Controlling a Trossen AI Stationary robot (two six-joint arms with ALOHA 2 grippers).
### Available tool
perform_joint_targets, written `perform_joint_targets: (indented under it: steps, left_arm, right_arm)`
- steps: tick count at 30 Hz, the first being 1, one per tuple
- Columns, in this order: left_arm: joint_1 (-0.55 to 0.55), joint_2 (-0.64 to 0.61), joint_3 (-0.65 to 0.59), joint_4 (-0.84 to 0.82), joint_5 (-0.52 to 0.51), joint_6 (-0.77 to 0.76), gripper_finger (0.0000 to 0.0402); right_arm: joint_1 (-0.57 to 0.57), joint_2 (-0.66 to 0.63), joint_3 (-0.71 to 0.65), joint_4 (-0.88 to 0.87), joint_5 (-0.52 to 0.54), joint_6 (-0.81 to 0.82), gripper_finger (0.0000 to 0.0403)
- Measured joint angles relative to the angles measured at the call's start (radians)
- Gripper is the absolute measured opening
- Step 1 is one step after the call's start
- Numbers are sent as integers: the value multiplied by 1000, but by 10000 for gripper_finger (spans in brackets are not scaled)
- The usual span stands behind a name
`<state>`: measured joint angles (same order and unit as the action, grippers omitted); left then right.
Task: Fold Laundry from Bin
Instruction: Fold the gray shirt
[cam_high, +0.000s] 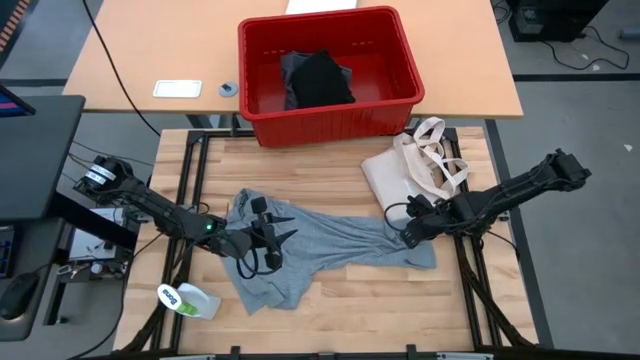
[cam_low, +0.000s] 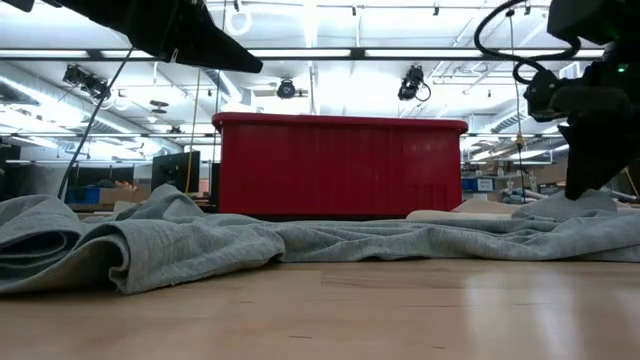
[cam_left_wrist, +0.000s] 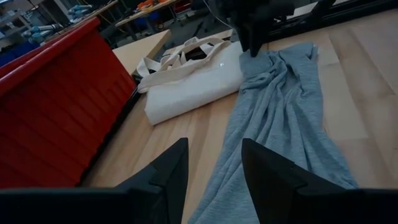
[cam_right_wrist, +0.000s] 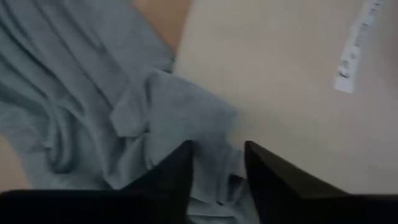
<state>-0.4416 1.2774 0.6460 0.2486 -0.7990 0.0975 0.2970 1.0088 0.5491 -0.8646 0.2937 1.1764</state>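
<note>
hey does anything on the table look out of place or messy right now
The grey T-shirt lies crumpled and stretched across the table rather than flat. A white and green bottle lies tipped over near the front left corner, and the cream tote bag sits slumped beside the red bin.

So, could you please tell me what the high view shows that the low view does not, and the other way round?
Only the high view shows the black garment inside the bin, the tote bag and a green-and-white bottle. Only the low view shows the room's ceiling lights behind the table, and how flat the shirt lies, bunched in folds at one end. Both show the bin, the T-shirt and the right pincer down at the shirt's edge.
</note>
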Motion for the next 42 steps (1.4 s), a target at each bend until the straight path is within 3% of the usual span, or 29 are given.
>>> perform_joint_targets:
  steps: [5, 8, 12, 15, 22, 25, 30, 35, 42]
  left_arm:
    - [0, 0, 0, -15, 0, -1, 153]
    - [0, 0, 0, -16, 0, -3, 153]
    - [0, 0, 0, -16, 0, -7, 153]
    - [0, 0, 0, -16, 0, -9, 153]
    - [-1, 0, 0, -52, 0, -31, 153]
    - [-1, 0, 0, -59, 0, -35, 153]
    - [-1, 0, 0, -59, 0, -36, 153]
    - [-1, 0, 0, -58, 0, -61, 153]
    - [-1, 0, 0, -59, 0, -62, 153]
  right_arm:
    - [0, 3, 0, 39, -28, -28, 20]
    - [1, -1, 21, 29, -12, -26, 18]
    - [2, -35, 92, 34, 130, -25, 15]
    - [-7, -64, 155, -46, 172, 10, 7]
    - [-9, -54, 342, -553, 173, 289, 6]
    - [-10, -18, 395, -691, 155, 374, 5]
    - [-46, 20, 395, -704, 12, 340, 11]
    - [-65, 46, 372, -705, 30, 234, 29]
    - [-78, 54, 357, -707, -6, 203, 109]
